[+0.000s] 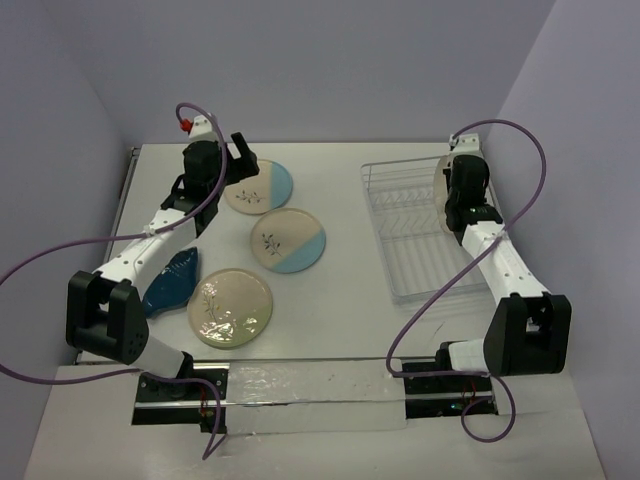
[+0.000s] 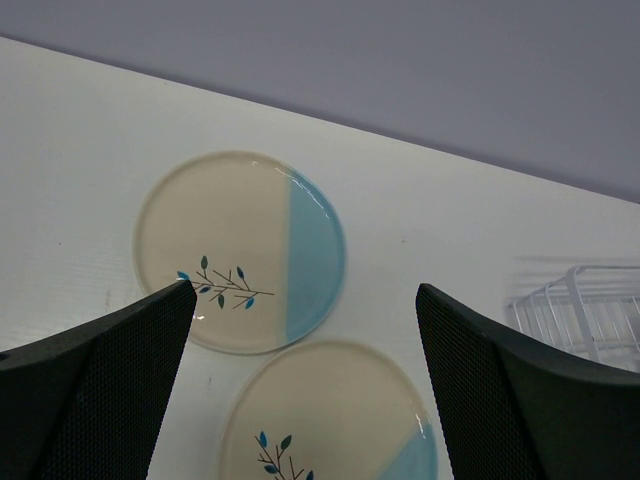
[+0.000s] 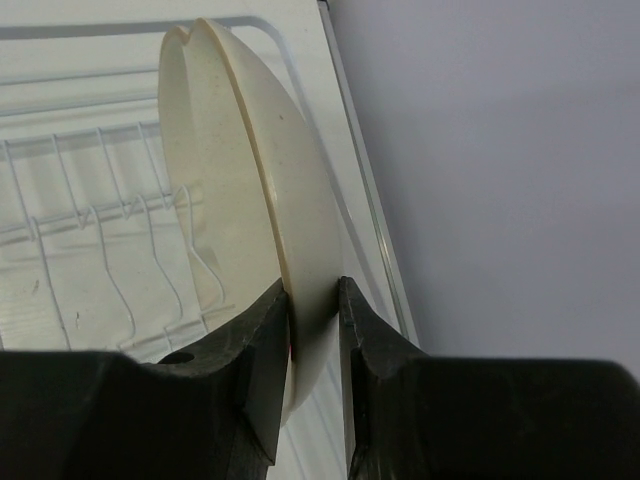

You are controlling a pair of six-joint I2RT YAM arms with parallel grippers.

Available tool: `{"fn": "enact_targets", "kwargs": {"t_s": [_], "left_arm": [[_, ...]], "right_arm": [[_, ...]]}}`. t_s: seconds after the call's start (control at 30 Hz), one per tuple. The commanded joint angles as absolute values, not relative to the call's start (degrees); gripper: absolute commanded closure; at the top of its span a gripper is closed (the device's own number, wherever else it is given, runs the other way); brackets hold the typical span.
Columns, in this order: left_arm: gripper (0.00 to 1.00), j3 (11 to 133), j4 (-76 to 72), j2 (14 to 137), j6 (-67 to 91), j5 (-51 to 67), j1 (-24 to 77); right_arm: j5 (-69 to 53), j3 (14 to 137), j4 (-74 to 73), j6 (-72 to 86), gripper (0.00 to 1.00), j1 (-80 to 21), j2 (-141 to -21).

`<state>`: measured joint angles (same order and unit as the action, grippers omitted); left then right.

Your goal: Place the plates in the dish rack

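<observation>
Here, right end effector [image 3: 312, 300] pinching a smooth cream plate [image 3: 240, 150] on edge at the white wire dish rack [image 3: 80, 200], left end effector [image 2: 305, 288] spread above two glossy round sprig plates [image 2: 240, 220] on the bench [image 2: 80, 120].

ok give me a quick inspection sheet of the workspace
surface: white table, clear strip along its near edge
job's things: dish rack at right; cream plate held on edge at its far end; far sprig plate, near sprig plate, green floral plate and dark blue plate at left, the blue one partly behind the left arm
clutter: nothing seen
grippers: left tool open above the sprig plates; right tool shut on the cream plate's rim
cables: purple cables loop from both arms
surroundings: plain lilac walls
</observation>
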<state>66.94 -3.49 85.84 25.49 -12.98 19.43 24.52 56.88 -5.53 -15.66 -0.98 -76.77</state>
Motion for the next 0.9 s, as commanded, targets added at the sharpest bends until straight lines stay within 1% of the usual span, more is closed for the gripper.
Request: {"fn": "enact_targets", "kwargs": {"t_s": [0.0, 0.03, 0.07, 0.1, 0.13, 0.17, 0.2, 0.23, 0.3, 0.4, 0.47, 0.57, 0.73, 0.87], "left_arm": [[0.01, 66.53, -6.42, 83.60, 26.17, -10.70, 18.48], [0.01, 66.47, -6.42, 83.58, 26.19, -10.64, 18.46], [0.01, 66.45, -6.36, 83.58, 26.19, -10.57, 18.40], [0.01, 66.45, -6.27, 83.58, 26.25, -10.49, 18.37], [0.01, 66.45, -6.24, 83.53, 26.34, -10.46, 18.37], [0.01, 66.39, -6.24, 83.38, 26.31, -10.52, 18.37], [0.01, 66.32, -6.24, 83.29, 26.32, -10.51, 18.33], [0.01, 66.27, -6.24, 83.23, 26.36, -10.45, 18.28], [0.01, 66.18, -6.24, 83.14, 26.28, -10.28, 18.28], [0.01, 65.91, -6.24, 82.79, 26.19, -10.28, 18.28], [0.01, 65.74, -6.33, 82.53, 26.19, -10.19, 18.19], [0.01, 65.48, -6.42, 82.15, 26.19, -9.58, 18.19], [0.01, 65.41, -6.28, 81.83, 26.18, -9.48, 18.11], [0.01, 65.83, -5.08, 81.81, 26.37, -11.07, 18.11]], "right_arm": [[21.02, 53.89, -19.96, -8.74, 0.89, -3.70, -81.23], [21.27, 54.05, -20.37, -8.57, 0.85, -3.78, -80.95], [21.63, 54.60, -20.66, -8.53, 0.73, -4.02, -80.19], [21.91, 54.96, -20.74, -8.47, 0.63, -4.25, -79.49], [21.97, 55.08, -20.74, -8.44, 0.55, -4.31, -78.82], [21.45, 55.40, -20.68, -8.50, 0.43, -4.31, -77.77], [20.75, 55.80, -20.58, -8.52, 0.34, -4.34, -76.84], [20.10, 56.16, -20.48, -8.53, 0.27, -4.39, -76.08], [18.29, 56.78, -20.30, -8.79, 0.21, -4.39, -74.33], [17.16, 57.78, -19.59, -8.89, 0.17, -4.48, -72.65], [15.37, 59.08, -19.25, -9.50, 0.10, -4.39, -71.53], [14.91, 61.48, -19.16, -10.13, 0.05, -4.54, -70.52], [20.43, 65.85, -19.14, -9.71, 0.02, -4.57, -70.78], [28.72, 70.13, -19.07, -9.43, 0.00, -4.57, -71.63]]}}
